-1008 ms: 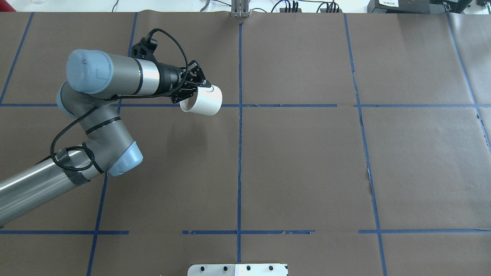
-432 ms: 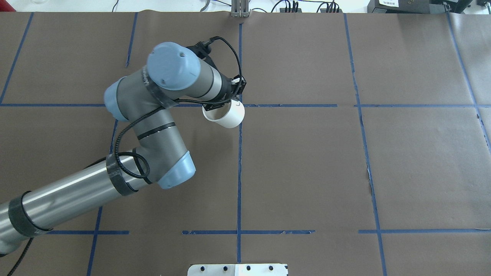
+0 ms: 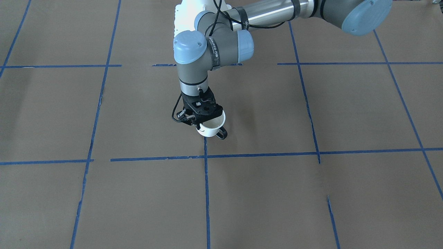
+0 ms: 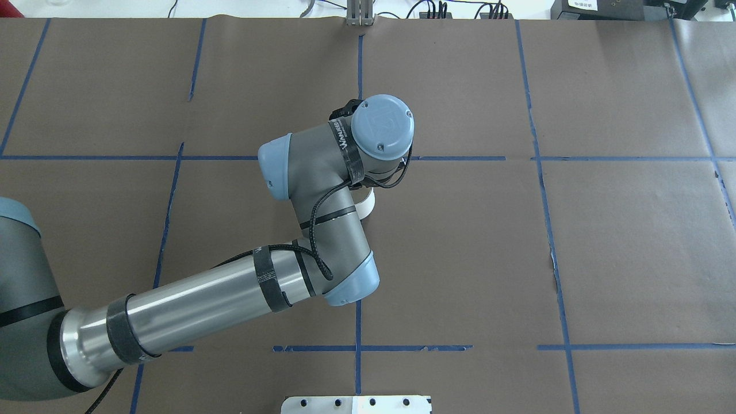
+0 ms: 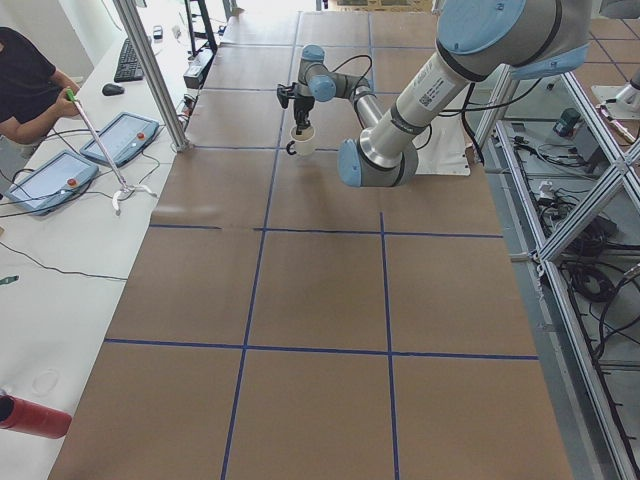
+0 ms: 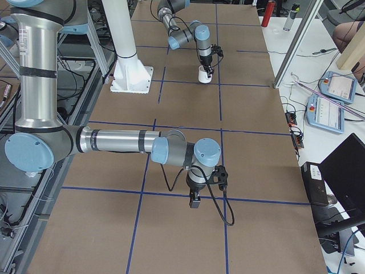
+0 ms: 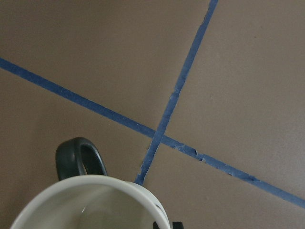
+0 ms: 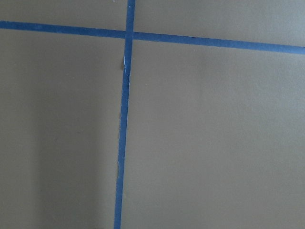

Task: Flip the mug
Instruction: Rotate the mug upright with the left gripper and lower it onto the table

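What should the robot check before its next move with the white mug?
1. The mug has its opening up: ok. The left wrist view looks into its pale inside.
2. The left claw is shut on the mug's rim: ok.
3. The handle is free of the claw: ok. It sticks out on the far side from the fingers.
4. The mug's bottom rests on the table: cannot tell. It is low, but no view shows contact.
5. The right claw is out of the way: ok. It is far off along the table.
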`<state>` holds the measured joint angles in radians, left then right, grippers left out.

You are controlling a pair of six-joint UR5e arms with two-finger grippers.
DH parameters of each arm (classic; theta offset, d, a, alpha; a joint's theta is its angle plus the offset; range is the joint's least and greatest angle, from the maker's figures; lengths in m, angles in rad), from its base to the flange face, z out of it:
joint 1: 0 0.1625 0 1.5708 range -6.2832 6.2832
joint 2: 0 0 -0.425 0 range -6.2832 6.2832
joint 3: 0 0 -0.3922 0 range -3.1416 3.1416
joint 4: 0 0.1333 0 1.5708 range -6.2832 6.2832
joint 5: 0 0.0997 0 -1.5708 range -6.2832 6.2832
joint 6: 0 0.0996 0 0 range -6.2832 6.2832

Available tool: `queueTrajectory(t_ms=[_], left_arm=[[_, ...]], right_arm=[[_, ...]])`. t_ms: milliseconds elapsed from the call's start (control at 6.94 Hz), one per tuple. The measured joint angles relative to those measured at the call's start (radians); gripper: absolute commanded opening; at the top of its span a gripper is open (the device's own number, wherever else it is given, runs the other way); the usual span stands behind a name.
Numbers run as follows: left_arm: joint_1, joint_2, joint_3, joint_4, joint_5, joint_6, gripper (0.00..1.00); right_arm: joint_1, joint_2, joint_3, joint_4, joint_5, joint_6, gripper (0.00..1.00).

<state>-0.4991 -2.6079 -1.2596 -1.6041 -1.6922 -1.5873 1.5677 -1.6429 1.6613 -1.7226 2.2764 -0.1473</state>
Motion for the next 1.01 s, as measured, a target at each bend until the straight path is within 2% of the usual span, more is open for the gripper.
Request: queueTrajectory(t_ms=[1008], left_arm=[[0.03, -0.057, 0.057, 0.065, 0.05, 0.024, 0.0]], right_arm=[[0.0, 0.0, 0.0, 0.0, 0.0, 0.0, 1.0]])
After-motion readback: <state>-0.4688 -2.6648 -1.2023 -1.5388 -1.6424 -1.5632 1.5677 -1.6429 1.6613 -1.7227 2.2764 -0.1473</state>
